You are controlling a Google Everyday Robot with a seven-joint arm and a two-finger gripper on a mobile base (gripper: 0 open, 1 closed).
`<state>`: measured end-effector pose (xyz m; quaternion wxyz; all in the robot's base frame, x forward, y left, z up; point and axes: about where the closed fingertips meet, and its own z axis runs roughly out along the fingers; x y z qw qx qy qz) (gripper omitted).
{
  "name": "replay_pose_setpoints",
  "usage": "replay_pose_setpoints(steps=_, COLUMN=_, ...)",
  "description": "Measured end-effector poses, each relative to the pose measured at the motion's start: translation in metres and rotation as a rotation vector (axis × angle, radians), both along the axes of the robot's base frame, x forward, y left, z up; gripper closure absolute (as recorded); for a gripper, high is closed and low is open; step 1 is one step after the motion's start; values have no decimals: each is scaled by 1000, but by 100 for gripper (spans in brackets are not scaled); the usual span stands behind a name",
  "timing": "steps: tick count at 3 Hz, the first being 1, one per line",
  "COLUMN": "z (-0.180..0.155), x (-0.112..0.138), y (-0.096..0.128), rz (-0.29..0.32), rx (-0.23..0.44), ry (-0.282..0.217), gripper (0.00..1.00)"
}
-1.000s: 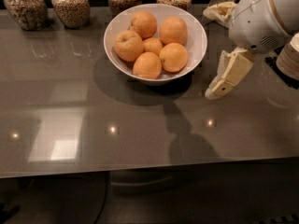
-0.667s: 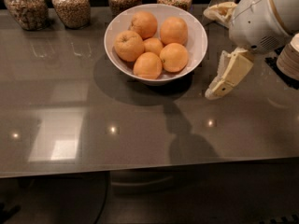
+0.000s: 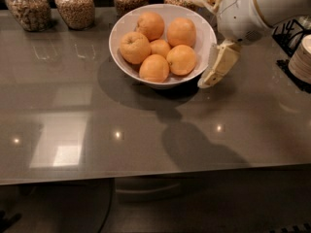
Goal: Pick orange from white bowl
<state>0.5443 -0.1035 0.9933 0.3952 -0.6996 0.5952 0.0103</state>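
Along the back edge of the glossy grey tabletop (image 3: 146, 130), four clear glass jars of grain (image 3: 75, 6) are lined up. In front of the right-hand jars, six round oranges (image 3: 182, 59) are held in the large, deep white ceramic bowl (image 3: 116, 38). Just beside the bowl's right rim, the cream two-finger gripper (image 3: 203, 41) is positioned, its fingers spread wide and nothing grasped. A stack of white plates (image 3: 302, 57) is seen at the far right.
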Motion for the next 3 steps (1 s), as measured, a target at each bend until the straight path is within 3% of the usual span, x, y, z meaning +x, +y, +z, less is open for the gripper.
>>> replay_pose_setpoints(steps=2, z=1, x=57, y=45, rz=127, rx=25, ry=-98, gripper=0)
replay_pose_setpoints(steps=3, z=-6, x=77, y=69, rz=184, rx=14, ry=-112, gripper=17)
